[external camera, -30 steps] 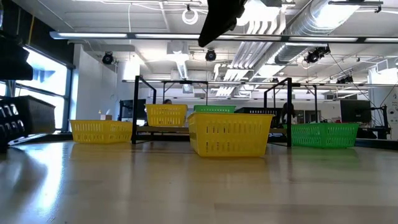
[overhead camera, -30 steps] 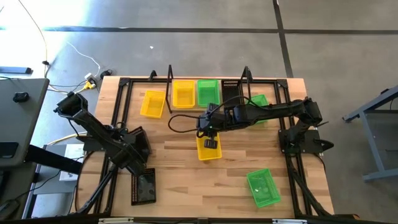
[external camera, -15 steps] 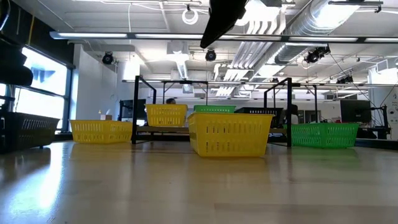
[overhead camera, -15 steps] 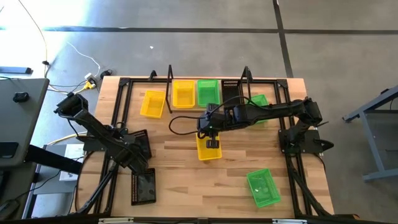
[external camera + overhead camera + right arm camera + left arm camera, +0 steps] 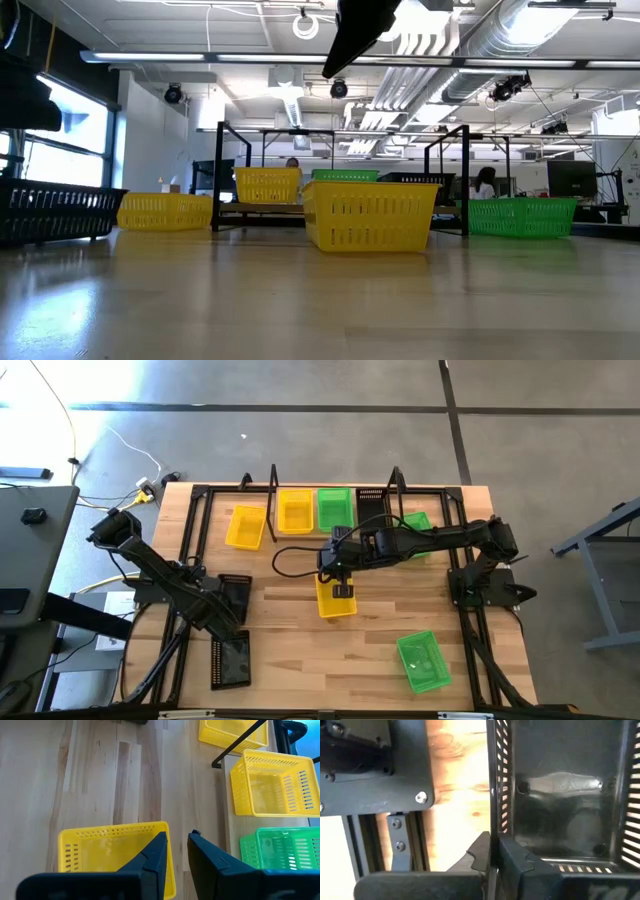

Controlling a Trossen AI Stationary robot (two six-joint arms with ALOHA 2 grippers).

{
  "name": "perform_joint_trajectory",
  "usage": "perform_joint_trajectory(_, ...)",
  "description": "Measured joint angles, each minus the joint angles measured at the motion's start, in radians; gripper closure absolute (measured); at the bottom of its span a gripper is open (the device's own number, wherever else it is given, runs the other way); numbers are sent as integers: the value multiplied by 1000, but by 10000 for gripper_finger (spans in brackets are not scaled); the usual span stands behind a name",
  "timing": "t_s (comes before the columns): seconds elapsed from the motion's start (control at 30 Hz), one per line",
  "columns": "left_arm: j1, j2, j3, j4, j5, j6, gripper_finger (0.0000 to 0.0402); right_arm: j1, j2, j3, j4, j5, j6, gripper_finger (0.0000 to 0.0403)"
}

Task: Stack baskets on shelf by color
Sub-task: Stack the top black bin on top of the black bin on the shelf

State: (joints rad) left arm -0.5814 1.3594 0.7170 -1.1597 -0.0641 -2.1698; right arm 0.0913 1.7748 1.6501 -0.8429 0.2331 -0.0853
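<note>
My left gripper [image 5: 492, 845] is shut on a black mesh basket [image 5: 237, 582], which shows level at the low view's left edge [image 5: 55, 210]. My right gripper [image 5: 175, 837] hangs open, high above a yellow basket [image 5: 335, 602] at the table's middle, its fingers either side of that basket's end wall from above, touching nothing. On the shelf [image 5: 262, 208] stand a yellow basket [image 5: 295, 510], a green one [image 5: 335, 508] and a black one [image 5: 371, 494]. A yellow basket [image 5: 246, 527] rests on the table left of the shelf. My left gripper pinches the black basket's long side wall [image 5: 493, 820] near a corner, one finger [image 5: 481, 852] outside and one [image 5: 516, 855] inside, coming from above. The basket sits level. Whether its base touches the table, I cannot tell.
A green basket [image 5: 423, 662] sits near the table's near-right corner, and another green one [image 5: 416, 523] lies partly under the right arm. Another black basket stands at the near-left. Black frame rails run along both table sides. People show in the room beyond.
My left gripper has closed on the black basket. The basket was tipped at the low view's left edge; it now sits level and further into view. The right arm has barely moved.
</note>
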Motion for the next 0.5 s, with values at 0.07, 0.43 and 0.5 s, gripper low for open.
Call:
perform_joint_trajectory(0.07,0,-1,0,4,-18,0,388,1,0,0,0,-2,12,341)
perform_joint_trajectory(0.43,12,-49,54,7,-189,20,396,37,0,0,40,-113,89,341)
perform_joint_trajectory(0.5,26,-58,70,7,-208,56,396,53,0,0,64,-114,89,341)
